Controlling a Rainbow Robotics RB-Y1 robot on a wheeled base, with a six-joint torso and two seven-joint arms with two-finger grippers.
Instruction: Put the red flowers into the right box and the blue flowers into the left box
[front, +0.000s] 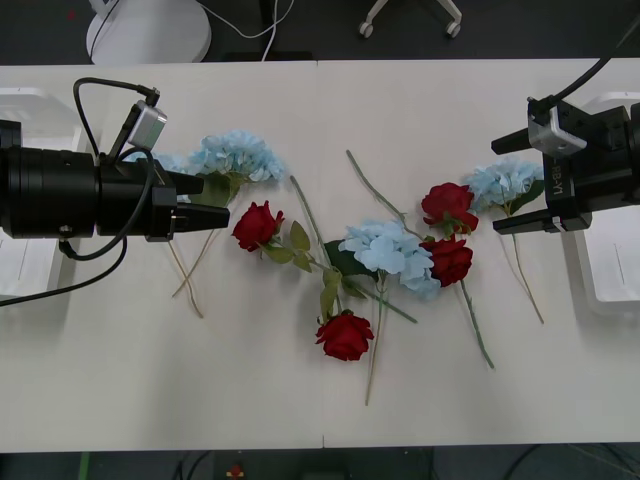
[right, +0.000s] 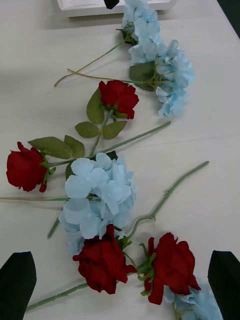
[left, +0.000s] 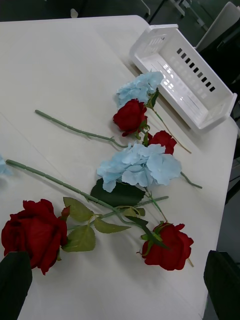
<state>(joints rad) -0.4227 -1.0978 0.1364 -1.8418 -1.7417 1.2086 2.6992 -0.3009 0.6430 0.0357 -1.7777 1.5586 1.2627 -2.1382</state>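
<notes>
Left hand (front: 212, 200) w/ fingers spread wide, holding nothing, over the blue flowers (front: 238, 155) at left of the bench (front: 420, 110). Right hand (front: 512, 182) also wide, nothing in it, just beside a blue head at right. Red flowers (front: 257, 225) lie scattered mid-bench among more blue heads. Left box (front: 25, 110) & right box (front: 610, 270) sit at the bench ends
</notes>
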